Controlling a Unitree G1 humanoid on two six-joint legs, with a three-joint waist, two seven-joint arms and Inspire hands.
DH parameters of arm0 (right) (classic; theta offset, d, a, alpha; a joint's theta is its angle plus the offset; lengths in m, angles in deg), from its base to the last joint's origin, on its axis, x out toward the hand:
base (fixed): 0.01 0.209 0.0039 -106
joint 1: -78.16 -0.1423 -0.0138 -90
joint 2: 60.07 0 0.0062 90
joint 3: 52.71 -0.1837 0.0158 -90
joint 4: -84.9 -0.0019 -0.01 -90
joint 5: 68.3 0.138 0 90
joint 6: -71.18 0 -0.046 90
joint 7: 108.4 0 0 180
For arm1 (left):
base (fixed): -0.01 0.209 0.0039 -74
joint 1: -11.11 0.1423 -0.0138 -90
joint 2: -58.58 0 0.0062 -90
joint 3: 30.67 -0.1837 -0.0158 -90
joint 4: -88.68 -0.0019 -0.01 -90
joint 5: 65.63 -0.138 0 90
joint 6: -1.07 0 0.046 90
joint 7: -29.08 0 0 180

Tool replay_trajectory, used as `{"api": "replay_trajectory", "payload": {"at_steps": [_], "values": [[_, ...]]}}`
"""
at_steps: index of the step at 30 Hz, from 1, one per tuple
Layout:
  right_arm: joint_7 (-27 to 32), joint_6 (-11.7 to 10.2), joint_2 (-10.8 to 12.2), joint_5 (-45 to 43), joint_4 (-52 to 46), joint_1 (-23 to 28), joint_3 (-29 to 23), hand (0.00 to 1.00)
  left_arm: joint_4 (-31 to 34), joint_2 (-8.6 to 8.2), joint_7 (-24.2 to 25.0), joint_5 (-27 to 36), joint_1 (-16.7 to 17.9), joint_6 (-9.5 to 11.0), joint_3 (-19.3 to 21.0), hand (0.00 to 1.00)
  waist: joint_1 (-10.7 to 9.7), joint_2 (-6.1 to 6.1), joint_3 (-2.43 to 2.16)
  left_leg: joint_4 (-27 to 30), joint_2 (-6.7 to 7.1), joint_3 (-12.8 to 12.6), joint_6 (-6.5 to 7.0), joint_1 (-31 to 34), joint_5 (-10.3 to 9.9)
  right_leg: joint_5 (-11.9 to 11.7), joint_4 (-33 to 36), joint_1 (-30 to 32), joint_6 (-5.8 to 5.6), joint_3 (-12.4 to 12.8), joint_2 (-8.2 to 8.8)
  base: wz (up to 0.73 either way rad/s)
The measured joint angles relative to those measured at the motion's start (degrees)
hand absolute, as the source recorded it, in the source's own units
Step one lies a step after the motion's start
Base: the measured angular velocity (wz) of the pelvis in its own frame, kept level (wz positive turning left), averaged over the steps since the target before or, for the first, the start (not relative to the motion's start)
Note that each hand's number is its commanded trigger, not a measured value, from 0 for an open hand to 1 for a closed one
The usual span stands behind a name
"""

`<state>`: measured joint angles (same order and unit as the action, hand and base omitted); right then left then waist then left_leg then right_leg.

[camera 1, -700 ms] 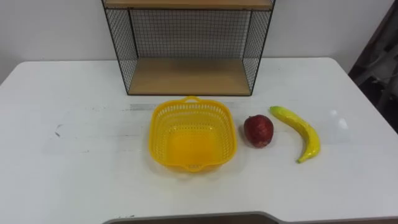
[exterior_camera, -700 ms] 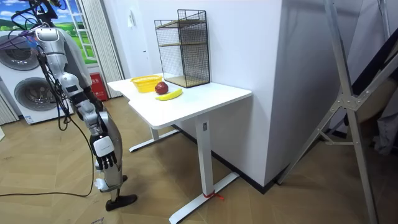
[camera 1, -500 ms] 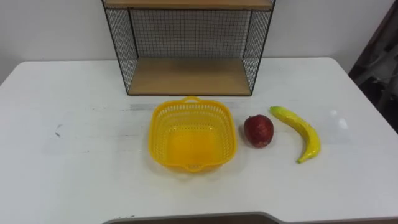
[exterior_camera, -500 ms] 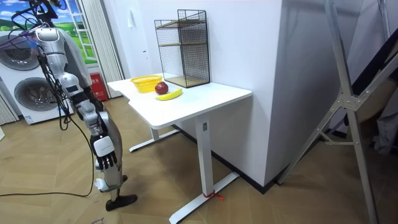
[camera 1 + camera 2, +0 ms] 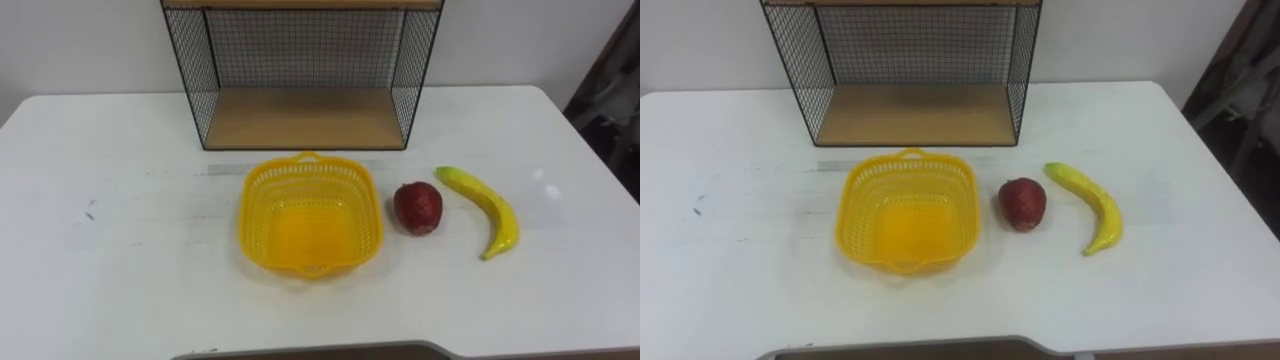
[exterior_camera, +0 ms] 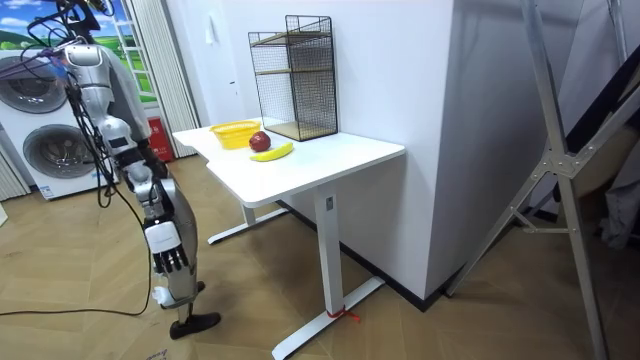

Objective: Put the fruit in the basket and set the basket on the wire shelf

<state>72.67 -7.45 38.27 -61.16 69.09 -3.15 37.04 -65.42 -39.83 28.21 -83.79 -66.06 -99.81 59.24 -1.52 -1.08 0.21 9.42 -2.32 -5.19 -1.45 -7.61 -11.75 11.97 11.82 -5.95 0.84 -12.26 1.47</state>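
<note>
An empty yellow plastic basket (image 5: 258, 200) sits in the middle of the white table (image 5: 120, 260). To its right lies a dark red apple (image 5: 417, 207), and further right a yellow banana (image 5: 488, 205). The black wire shelf (image 5: 305, 120), with a wooden bottom board, stands at the table's back, just behind the basket. In the room view I stand at the table's end, at the room view's left. My right hand (image 6: 170, 256) hangs beside my leg with relaxed fingers, holding nothing, well away from the fruit.
A washing machine (image 6: 50, 150) stands behind me, and a metal frame (image 6: 560, 170) stands at the room view's right. The shelf has an upper wooden board (image 6: 290, 38) too.
The eye view has shifted slightly, a move of the camera. My upper body has shifted a little in the room view. Basket, apple and banana lie as before.
</note>
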Motion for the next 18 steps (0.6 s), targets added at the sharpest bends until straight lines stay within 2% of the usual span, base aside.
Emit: {"api": "replay_trajectory", "payload": {"at_steps": [2, 4, 7, 9, 10, 11, 12, 13, 14, 15, 16, 18], "values": [[1.65, -0.03, 0.02, 6.09, -0.06, 1.19, -1.70, 0.00, -0.05, -0.12, -0.03, -0.03, 0.27, 0.14, 0.21, 0.00, -0.05, 0.09, 0.07, 0.02, 0.00, -0.62, 0.00, -0.06, 0.00, 0.02, 0.01, 0.07, -0.03, 0.76, -0.08, -0.11], [3.12, 0.01, 0.27, 13.83, -0.06, 2.53, -4.11, 0.00, -0.06, -0.28, -0.03, -0.07, 0.73, 0.55, 2.32, 0.00, -0.26, 0.19, 0.20, 0.08, 0.01, -0.88, 0.00, -0.22, 0.00, 0.07, -0.02, -0.10, -0.08, 0.84, -0.05, -0.06], [6.12, 0.21, 0.39, 27.54, -0.34, 3.74, -7.51, 0.00, 0.61, -0.25, -0.06, 0.13, 0.52, 1.51, 4.54, 0.00, -1.35, 0.25, 0.67, 0.07, 0.05, -0.95, 0.00, -0.39, 0.00, 0.10, 0.00, -0.15, -0.10, 1.09, 0.01, -0.05], [9.26, -1.53, 0.42, 40.69, -5.09, 3.46, -15.91, 0.00, 1.26, -0.30, -0.09, 0.58, 1.08, 2.47, 5.55, 0.00, -2.92, 0.45, 1.04, 0.05, 0.05, -1.91, 0.00, -0.70, 0.00, 0.21, 0.03, 0.15, -0.23, 1.88, -0.01, -0.14], [9.99, -2.29, 0.50, 43.63, -6.89, 3.39, -17.54, 0.00, 1.47, -0.31, -0.09, 0.59, 1.44, 2.74, 6.17, 0.00, -3.16, 0.47, 1.04, 0.07, 0.04, -2.28, 0.00, -0.77, 0.00, 0.23, 0.03, 0.37, -0.25, 2.00, -0.02, -0.12], [11.44, -3.91, 0.90, 49.67, -11.31, 3.34, -20.63, 0.00, 2.31, -0.22, -0.11, 0.59, 1.93, 3.02, 7.44, 0.00, -3.60, 0.44, 1.01, 0.07, 0.01, -2.36, 0.02, -0.78, -0.05, 0.32, 0.04, 0.59, -0.35, 2.03, 0.00, -0.05], [12.25, -4.80, 1.07, 52.61, -13.73, 3.24, -21.83, 0.00, 2.73, -0.17, -0.13, 0.59, 2.00, 3.44, 8.05, 0.00, -3.82, 0.41, 1.00, 0.05, -0.01, -2.35, 0.08, -0.70, -0.12, 0.34, 0.08, 0.69, -0.39, 1.95, 0.00, 0.03], [13.82, -6.62, 1.26, 57.18, -18.07, 2.72, -23.63, 0.00, 3.54, -0.05, -0.23, 0.65, 2.29, 4.34, 8.78, 0.00, -4.43, 0.33, 0.93, 0.04, -0.01, -2.27, 0.16, -0.37, -0.20, 0.31, 0.17, 0.97, -0.41, 1.75, 0.02, 0.07], [15.20, -8.47, 1.24, 60.97, -21.91, 2.45, -24.97, 0.00, 4.11, 0.09, -0.27, 0.65, 2.68, 5.29, 9.03, 0.00, -4.61, 0.25, 0.72, 0.08, 0.02, -2.19, 0.17, -0.23, -0.19, 0.03, 0.01, 1.02, -0.33, 1.78, -0.02, 0.04], [16.51, -10.19, 1.23, 63.02, -24.83, 1.86, -26.38, 0.00, 4.38, 0.11, -0.60, 1.08, 3.24, 6.20, 9.51, 0.00, -4.53, 0.06, 0.26, 0.11, 0.08, -2.17, 0.18, -0.20, -0.18, -0.06, -0.02, 1.02, -0.35, 1.89, -0.03, 0.00], [17.57, -10.88, 1.25, 63.31, -26.83, 1.86, -26.70, 0.00, 4.38, 0.11, -0.89, 1.43, 3.49, 6.56, 9.68, 0.00, -4.50, -0.03, 0.02, 0.11, 0.10, -2.18, 0.18, -0.22, -0.18, -0.06, -0.04, 1.02, -0.35, 1.93, -0.02, 0.00], [21.37, -13.94, 1.26, 62.70, -33.45, 2.01, -27.59, 0.00, 4.35, 0.14, -1.52, 1.80, 4.30, 7.46, 10.39, 0.00, -4.58, -0.38, -0.40, 0.11, 0.14, -2.15, 0.18, -0.21, -0.18, -0.07, -0.20, 0.91, -0.36, 1.87, -0.04, 0.00]]}}
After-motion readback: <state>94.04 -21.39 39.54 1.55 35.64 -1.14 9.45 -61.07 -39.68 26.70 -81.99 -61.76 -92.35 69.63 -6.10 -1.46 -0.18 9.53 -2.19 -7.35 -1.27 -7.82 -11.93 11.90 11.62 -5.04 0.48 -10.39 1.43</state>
